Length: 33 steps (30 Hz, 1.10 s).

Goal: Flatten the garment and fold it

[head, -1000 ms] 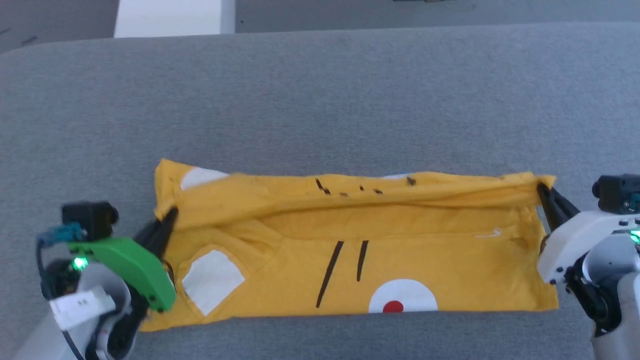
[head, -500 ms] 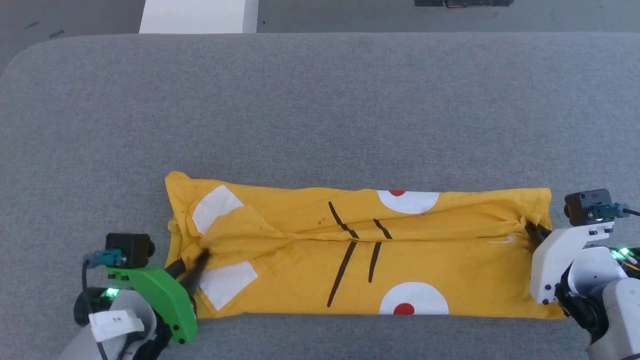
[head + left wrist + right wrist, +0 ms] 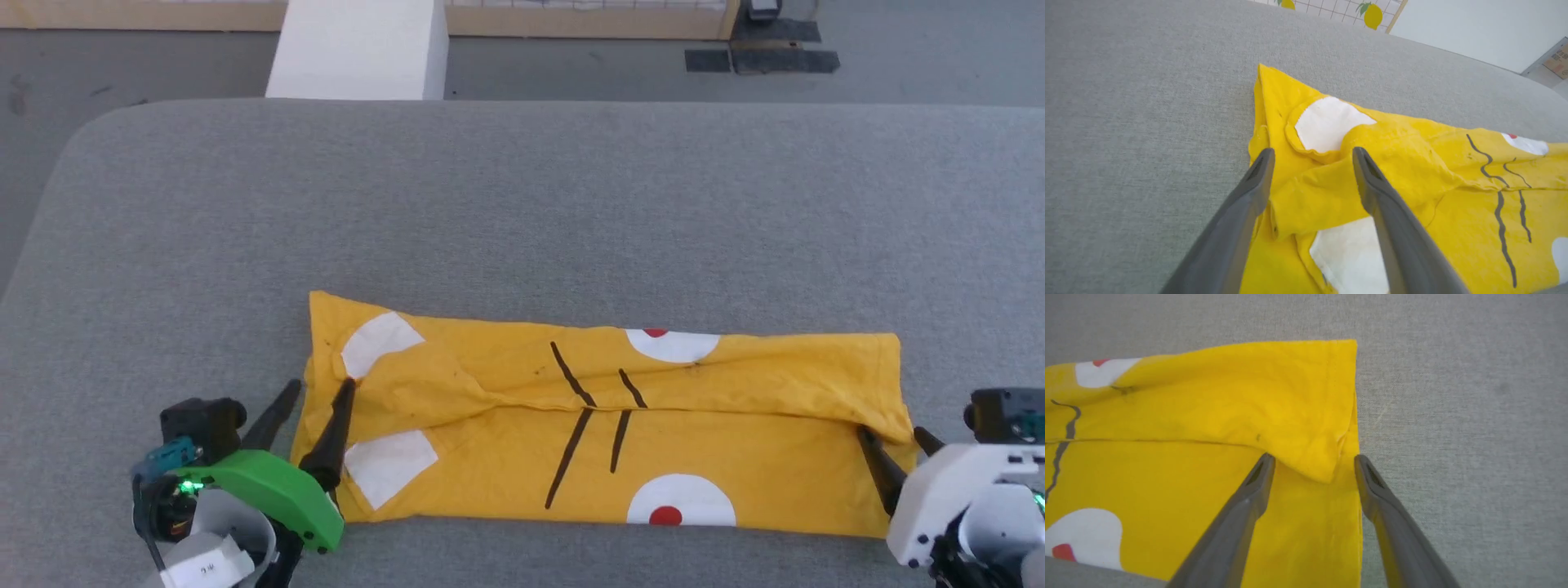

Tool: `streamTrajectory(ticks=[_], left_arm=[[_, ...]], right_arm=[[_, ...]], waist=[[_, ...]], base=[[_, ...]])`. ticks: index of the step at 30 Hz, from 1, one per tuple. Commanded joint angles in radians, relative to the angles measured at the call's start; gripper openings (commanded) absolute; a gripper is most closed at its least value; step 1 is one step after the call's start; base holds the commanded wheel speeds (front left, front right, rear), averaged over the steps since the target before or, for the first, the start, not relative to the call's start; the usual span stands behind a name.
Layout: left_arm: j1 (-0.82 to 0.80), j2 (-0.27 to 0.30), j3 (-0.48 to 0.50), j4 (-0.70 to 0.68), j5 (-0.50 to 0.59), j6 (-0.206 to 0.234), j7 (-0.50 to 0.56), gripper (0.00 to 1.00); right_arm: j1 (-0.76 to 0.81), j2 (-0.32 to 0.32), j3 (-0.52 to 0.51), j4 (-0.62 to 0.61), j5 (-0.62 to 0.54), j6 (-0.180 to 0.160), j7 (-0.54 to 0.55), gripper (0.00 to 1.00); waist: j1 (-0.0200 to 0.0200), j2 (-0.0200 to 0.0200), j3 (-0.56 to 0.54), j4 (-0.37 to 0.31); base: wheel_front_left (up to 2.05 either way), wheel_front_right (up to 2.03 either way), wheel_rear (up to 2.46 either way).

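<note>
The yellow T-shirt (image 3: 604, 433) lies as a long folded band on the grey surface, its far half laid over toward me, black lines, white circles with red dots and white patches showing. My left gripper (image 3: 322, 390) is open at the shirt's left end, one finger on the cloth, holding nothing. In the left wrist view the open gripper (image 3: 1312, 153) straddles the folded edge of the T-shirt (image 3: 1412, 179) near a white patch. My right gripper (image 3: 892, 434) stands open at the right end; in its wrist view the gripper (image 3: 1314, 459) frames the corner of the T-shirt (image 3: 1229, 416).
The grey padded table (image 3: 522, 204) stretches wide beyond the shirt. Past its far edge stand a white block (image 3: 359, 49) and a dark mat (image 3: 763, 57) on the floor. The table's near edge is out of view below the shirt.
Both grippers let go of the shirt's upper layer and opened, drawing back toward me. The folded layer now rests flat. The head camera tilted up, shifting the whole picture down.
</note>
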Motion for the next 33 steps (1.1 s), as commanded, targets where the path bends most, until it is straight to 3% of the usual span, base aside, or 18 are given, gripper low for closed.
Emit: streamTrajectory(ticks=[1, 5, 10, 16, 23, 33], left_arm=[[-0.008, -0.01, 0.01, 0.001, 0.024, 0.011, -0.04, 1.0], [-0.037, -0.032, 0.041, 0.013, 0.082, 0.033, -0.136, 1.0], [-0.092, -0.072, 0.107, 0.016, 0.199, 0.057, -0.163, 1.0], [-0.117, -0.15, 0.226, 0.011, 0.342, 0.038, -0.164, 1.0], [-0.117, -0.22, 0.332, 0.056, 0.422, 0.003, -0.164, 1.0], [-0.109, -0.284, 0.407, 0.096, 0.507, -0.056, -0.164, 1.0]], right_arm=[[0.021, 0.013, -0.011, -0.028, 0.008, -0.001, -0.015, 1.0], [0.058, 0.053, -0.042, -0.097, 0.012, -0.001, -0.072, 1.0], [0.061, 0.1, -0.081, -0.126, 0.004, -0.001, -0.161, 1.0], [0.015, 0.127, -0.121, -0.071, -0.022, -0.001, -0.219, 1.0], [-0.073, 0.129, -0.183, 0.101, 0.019, -0.001, -0.181, 1.0], [-0.175, 0.13, -0.193, 0.324, -0.061, -0.001, -0.032, 1.0]], waist=[[0.0001, 0.0, -0.018, 0.018], [0.0001, 0.0, -0.027, 0.026], [0.0001, 0.0, -0.034, 0.031], [0.0001, 0.0, -0.039, 0.026], [0.0001, 0.0, -0.043, 0.018], [0.0001, 0.0, -0.041, 0.027]], base=[[0.0, 0.0, 0.0], [0.0, 0.0, 0.0], [0.0, 0.0, 0.0], [0.0, 0.0, 0.0], [0.0, 0.0, 0.0], [0.0, 0.0, 0.0]])
